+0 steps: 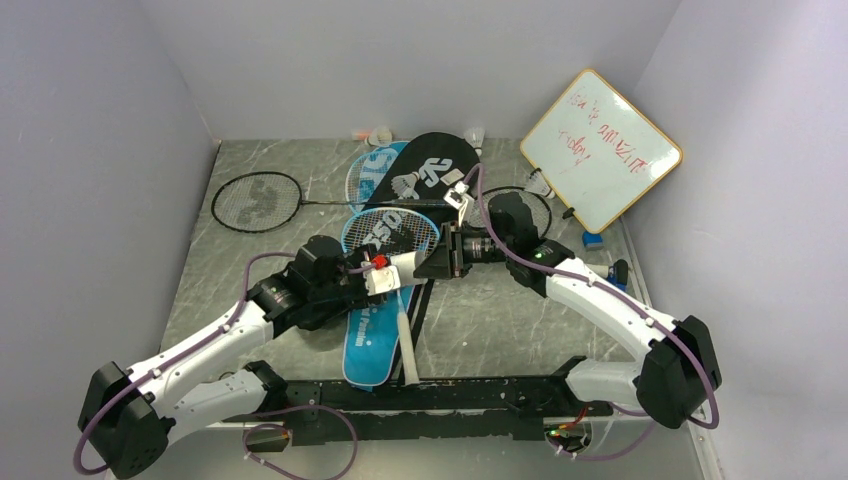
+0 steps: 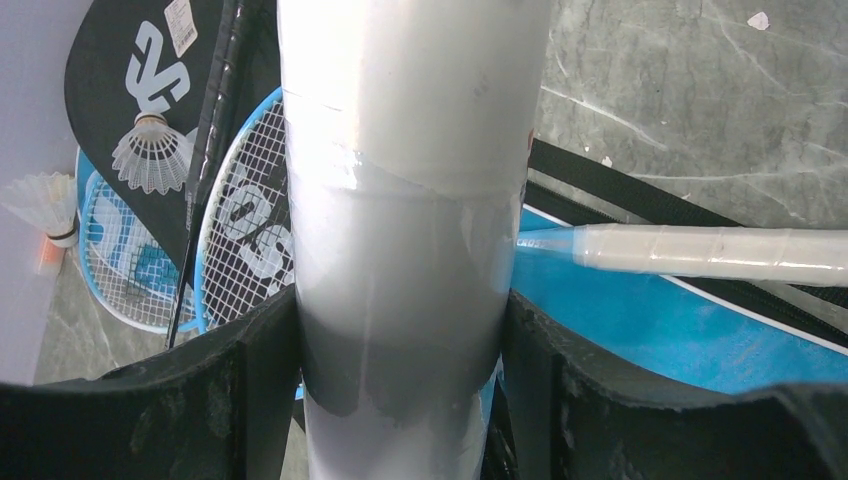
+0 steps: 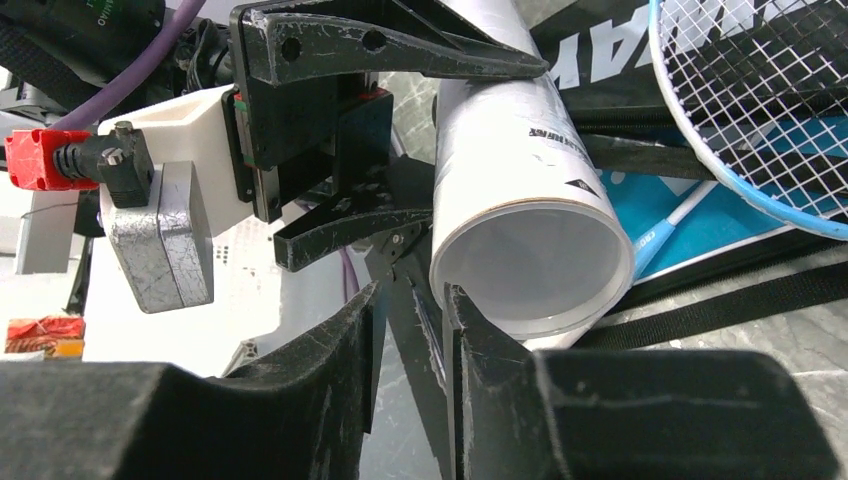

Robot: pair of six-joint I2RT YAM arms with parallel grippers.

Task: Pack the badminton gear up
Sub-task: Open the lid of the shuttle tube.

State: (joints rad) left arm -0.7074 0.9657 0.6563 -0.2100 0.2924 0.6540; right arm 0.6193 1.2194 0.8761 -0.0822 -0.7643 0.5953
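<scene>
left gripper (image 2: 400,335) clamped on white tube (image 2: 410,200). right gripper (image 3: 412,320) near-closed at tube mouth, grasp unclear. light-blue racket (image 2: 245,230) lies on blue bag (image 2: 640,320) beneath left jaws. black racket (image 1: 257,202), shuttlecocks (image 2: 150,155) loose. looks barely started.

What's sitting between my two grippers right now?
The long white tube: the left gripper clamps it, and its open end faces the right gripper, clearest in the right wrist view.

grey marbled tabletop (image 1: 480,330), plain pale lavender walls (image 1: 400,60) on three sides, soft even light
</scene>
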